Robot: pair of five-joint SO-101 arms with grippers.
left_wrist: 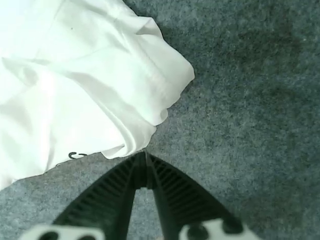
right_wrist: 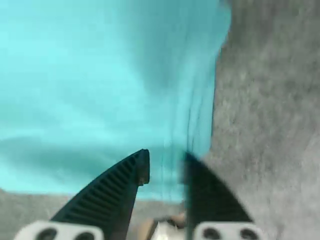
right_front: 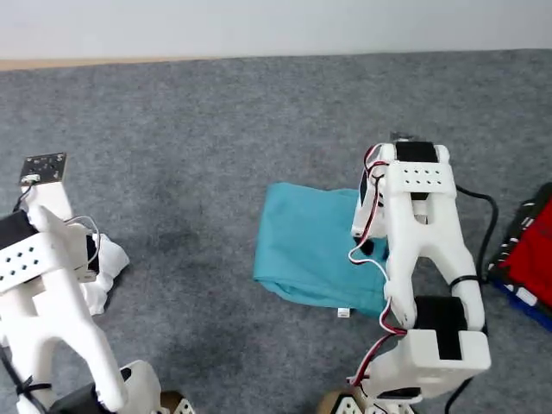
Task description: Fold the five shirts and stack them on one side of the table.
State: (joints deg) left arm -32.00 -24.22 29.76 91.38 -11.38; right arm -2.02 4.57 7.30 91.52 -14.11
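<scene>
The blue-green shirt [right_front: 310, 250] lies a bit right of the middle of the high view, on the grey table [right_front: 216, 129]. It looks folded into a smaller shape, so I think it is partly done. The right arm stands over its right side. The right pincer [right_wrist: 166, 170] hangs just above the edge of that shirt, with its two fingers a small way apart. Nothing is clearly pinched between them. I think it sits there because the edge is the easy place to grab for the next fold.

The white shirt [right_front: 107, 263] is bunched in the lower left of the high view, under the left arm. The left pincer [left_wrist: 145, 162] is closed tight with nothing in it, its tip just beside the shirt's hem. That shirt looks crumpled, so it likely waits its turn.

At the right edge of the high view something red [right_front: 536, 246] lies on dark and blue cloth. It may be another shirt, but I cannot tell.
</scene>
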